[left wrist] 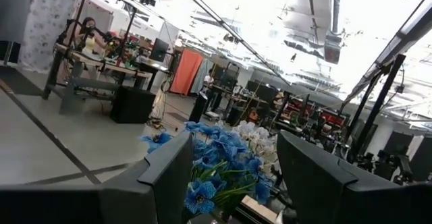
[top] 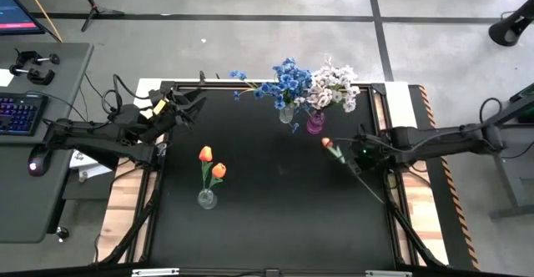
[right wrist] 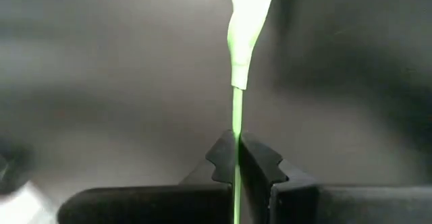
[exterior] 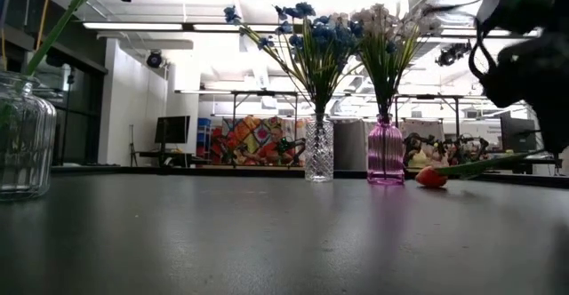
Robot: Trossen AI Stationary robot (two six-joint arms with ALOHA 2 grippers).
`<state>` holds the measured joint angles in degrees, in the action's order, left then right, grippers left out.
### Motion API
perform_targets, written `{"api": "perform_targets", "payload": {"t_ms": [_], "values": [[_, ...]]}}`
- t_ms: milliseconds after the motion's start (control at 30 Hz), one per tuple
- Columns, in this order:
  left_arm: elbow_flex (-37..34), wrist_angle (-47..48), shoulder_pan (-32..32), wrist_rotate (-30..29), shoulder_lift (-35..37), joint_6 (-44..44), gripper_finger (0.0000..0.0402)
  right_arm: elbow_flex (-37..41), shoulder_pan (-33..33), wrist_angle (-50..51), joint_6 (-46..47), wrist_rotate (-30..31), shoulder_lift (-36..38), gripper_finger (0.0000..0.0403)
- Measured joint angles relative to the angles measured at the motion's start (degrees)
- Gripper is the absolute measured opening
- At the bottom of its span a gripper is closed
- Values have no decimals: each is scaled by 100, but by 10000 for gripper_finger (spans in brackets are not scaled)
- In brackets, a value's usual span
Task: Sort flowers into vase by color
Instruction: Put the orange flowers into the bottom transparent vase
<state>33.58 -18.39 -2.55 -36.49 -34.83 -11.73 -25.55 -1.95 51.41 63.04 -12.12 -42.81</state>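
Note:
A single orange tulip (top: 327, 143) on a long thin green stem is held by my right gripper (top: 357, 153), which is shut on the stem at the table's right side. In the low view its blossom (exterior: 431, 177) sits on the table. A clear vase (top: 286, 114) holds blue sprays (top: 286, 78). Beside it a pink vase (top: 315, 125) holds white sprays (top: 335, 85). A clear vase (top: 207, 198) at the near left holds two orange tulips (top: 205, 153). My left gripper (top: 188, 110) hangs open at the far left, touching nothing. My right gripper pinches the tulip's thin green stem (right wrist: 237, 119) between its two shut fingers (right wrist: 260, 163), some way behind the blossom. It comes slanting from the table's right and above. The blossom points toward the table's middle, and the stem's free end (top: 384, 193) trails toward the near right. The blossom touches the table.
The black tabletop (top: 275, 210) lies bare between the tulip vase and the right arm. The blue and pink vases stand close together at the far edge. A desk with a keyboard (top: 18, 114) is off the table's left.

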Motion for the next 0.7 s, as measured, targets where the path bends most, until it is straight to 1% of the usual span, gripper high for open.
{"api": "perform_targets", "payload": {"t_ms": [100,167,267,333,433,567,633,700], "values": [[0,-61,-1,2,0,-20,204,1,495,-524,67,-338,0,0],[0,-132,-9,107,2,-95,204,1,825,-1171,145,-434,0,0],[0,-138,-9,567,3,-168,204,-1,1298,-2295,273,-452,-77,0],[0,-139,-11,1125,26,-227,204,-1,1583,-3063,368,-402,-235,0],[0,-188,-11,1901,123,-455,204,-1,1973,-4446,403,160,-630,0],[1,-182,-11,2777,288,-520,204,-16,2253,-6529,332,1311,-1373,0],[0,-204,-13,3030,405,-509,204,-239,2272,-7084,151,1834,-1834,0],[0,-201,-13,3137,508,-420,204,-684,2224,-7192,-207,2106,-2315,0]]}}
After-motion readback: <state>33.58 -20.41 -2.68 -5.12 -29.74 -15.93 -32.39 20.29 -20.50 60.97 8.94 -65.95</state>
